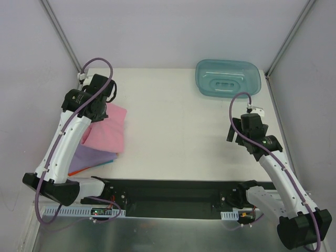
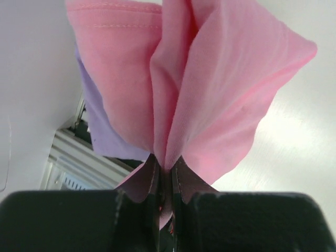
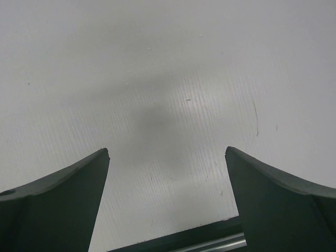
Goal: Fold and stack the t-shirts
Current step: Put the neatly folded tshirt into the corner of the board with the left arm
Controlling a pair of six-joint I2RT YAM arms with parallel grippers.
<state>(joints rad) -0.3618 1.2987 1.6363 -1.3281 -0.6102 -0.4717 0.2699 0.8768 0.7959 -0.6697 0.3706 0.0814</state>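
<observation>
At tabletop [image 1: 184,136] left edge, left pincer [image 2: 165,176] is clamped on pink tee [image 2: 210,94] atop lavender tee [image 2: 100,121], right pincer [image 3: 168,199] apart & idle; risk: lifting drags pink off, wrecking stack.

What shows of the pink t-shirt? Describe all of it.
The plain bubblegum pink soft cloth t-shirt lies loosely folded at the white table's left side, partly over the pale lavender purple t-shirt. A stitched hem shows in the wrist view. The left gripper is shut on a bunched fold, which fans out from it in creases.
</observation>
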